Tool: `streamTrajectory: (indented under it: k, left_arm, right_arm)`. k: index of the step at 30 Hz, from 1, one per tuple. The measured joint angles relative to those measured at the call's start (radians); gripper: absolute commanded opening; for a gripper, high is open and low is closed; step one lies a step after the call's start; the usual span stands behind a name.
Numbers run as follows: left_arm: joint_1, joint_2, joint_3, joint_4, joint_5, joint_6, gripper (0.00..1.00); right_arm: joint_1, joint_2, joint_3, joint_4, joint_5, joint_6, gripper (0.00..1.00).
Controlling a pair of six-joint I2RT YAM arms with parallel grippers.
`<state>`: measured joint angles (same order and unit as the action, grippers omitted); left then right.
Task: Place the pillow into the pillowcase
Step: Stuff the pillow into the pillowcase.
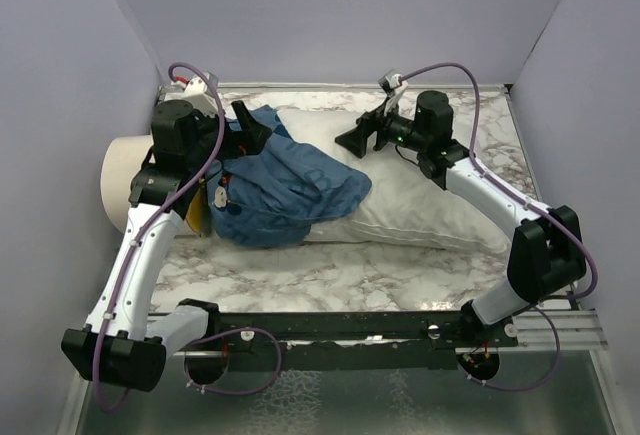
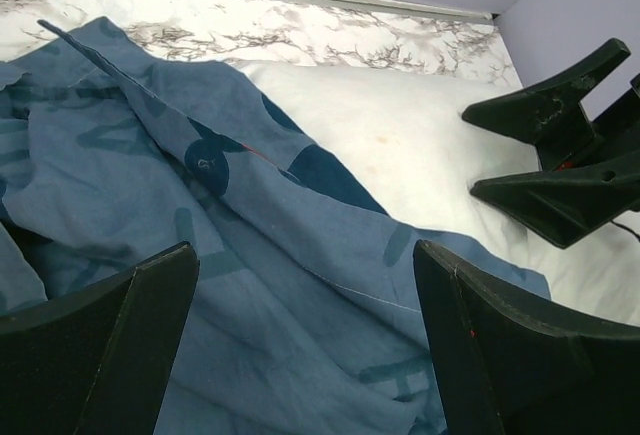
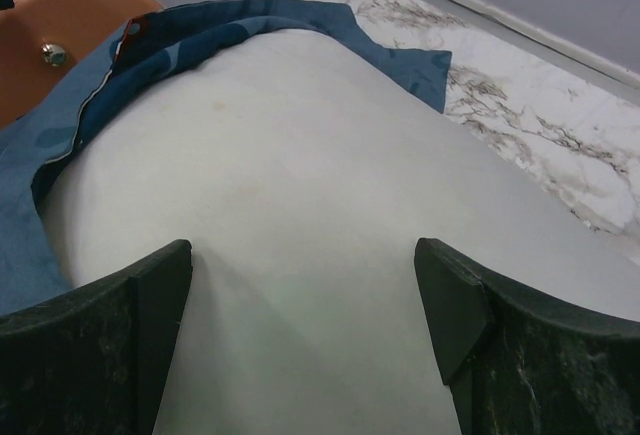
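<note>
Pillow (image 1: 420,195) is lying across the marbled table (image 1: 330,275), long axis running from 10 o'clock to 4 o'clock. Pillowcase (image 1: 280,190) is bunching over its 9 o'clock end, and the hem is curving around that end, so the end seems to be sitting inside the mouth. The rest of the pillow is showing bare white.

Left gripper (image 1: 252,133) is hovering over the rumpled blue cloth with jaws spread wide, gripping nothing. Right gripper (image 1: 358,141), at its 3 o'clock, is hanging over the bare pillow, jaws equally wide and empty.

Judgement: the insertion step is under way but far from done. The next move is calling for the left jaws to be pinching the hem, not a loose fold, and drawing it toward 4 o'clock while the right pins or feeds the pillow
</note>
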<state>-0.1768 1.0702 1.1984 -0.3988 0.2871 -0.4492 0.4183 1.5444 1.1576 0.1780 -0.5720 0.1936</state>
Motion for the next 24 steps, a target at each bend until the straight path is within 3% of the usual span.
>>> streamTrajectory:
  k: [5, 13, 15, 19, 22, 24]
  left_arm:
    - [0.0, 0.077, 0.049, -0.017, -0.004, 0.024, 0.91]
    - [0.0, 0.279, 0.09, 0.011, 0.002, 0.016, 0.93]
    - [0.0, 0.311, 0.087, 0.016, 0.011, 0.008, 0.88]
    - [0.0, 0.336, 0.06, 0.047, 0.052, -0.025, 0.66]
    - [0.0, 0.338, 0.053, 0.069, 0.08, -0.055, 0.63]
    - [-0.004, 0.338, 0.058, 0.08, 0.094, -0.067, 0.5]
  right_arm:
    - [0.0, 0.042, 0.031, -0.006, -0.004, -0.002, 0.86]
    - [-0.002, 0.066, 0.016, -0.001, -0.007, -0.016, 0.5]
    - [-0.002, 0.061, -0.005, 0.008, -0.011, -0.014, 0.39]
    - [-0.002, 0.037, -0.06, 0.038, -0.031, -0.013, 0.18]
    - [-0.002, 0.013, -0.108, 0.068, -0.045, -0.005, 0.11]
    - [-0.002, -0.011, -0.154, 0.094, -0.052, 0.002, 0.08]
